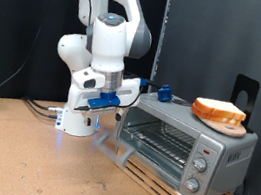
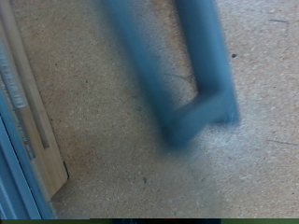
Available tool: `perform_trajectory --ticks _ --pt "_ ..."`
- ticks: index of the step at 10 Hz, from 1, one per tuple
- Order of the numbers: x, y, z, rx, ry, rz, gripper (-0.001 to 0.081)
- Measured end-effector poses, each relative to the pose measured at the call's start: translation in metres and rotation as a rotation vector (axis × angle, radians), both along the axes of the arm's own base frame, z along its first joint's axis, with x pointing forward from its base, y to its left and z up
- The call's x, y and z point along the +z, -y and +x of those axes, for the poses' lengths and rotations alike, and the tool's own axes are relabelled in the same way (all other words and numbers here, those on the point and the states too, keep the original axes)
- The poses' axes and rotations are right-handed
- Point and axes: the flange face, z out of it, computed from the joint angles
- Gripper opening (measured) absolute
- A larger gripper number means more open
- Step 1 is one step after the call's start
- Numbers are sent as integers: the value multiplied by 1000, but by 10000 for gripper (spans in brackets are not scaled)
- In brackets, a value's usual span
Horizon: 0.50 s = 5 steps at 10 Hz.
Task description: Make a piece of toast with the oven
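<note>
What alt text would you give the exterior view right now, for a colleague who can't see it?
A white Panda arm reaches its blue-bracketed gripper down beside the exterior view's left end of a silver oven standing on a wooden pallet. Two stacked bread slices on a wooden disc rest on the oven's top. The gripper holds nothing visible.

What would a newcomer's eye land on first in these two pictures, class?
The big white robot arm on the exterior view's left, its blue-bracketed gripper hanging beside the boxy silver-grey toaster oven. Next, the two square bread slices on a tan wooden disc atop the oven. The wrist view shows the oven's blurred grey door handle over speckled tabletop.
</note>
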Motion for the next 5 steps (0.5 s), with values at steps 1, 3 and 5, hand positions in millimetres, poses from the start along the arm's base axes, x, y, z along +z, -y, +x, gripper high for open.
perform_trajectory --ticks 1,3,5 --pt "-1 5 2 -5 0 -2 809" --pt "-6 16 4 -34 -19 -5 809" --pt "-15 35 5 -74 -43 -15 809"
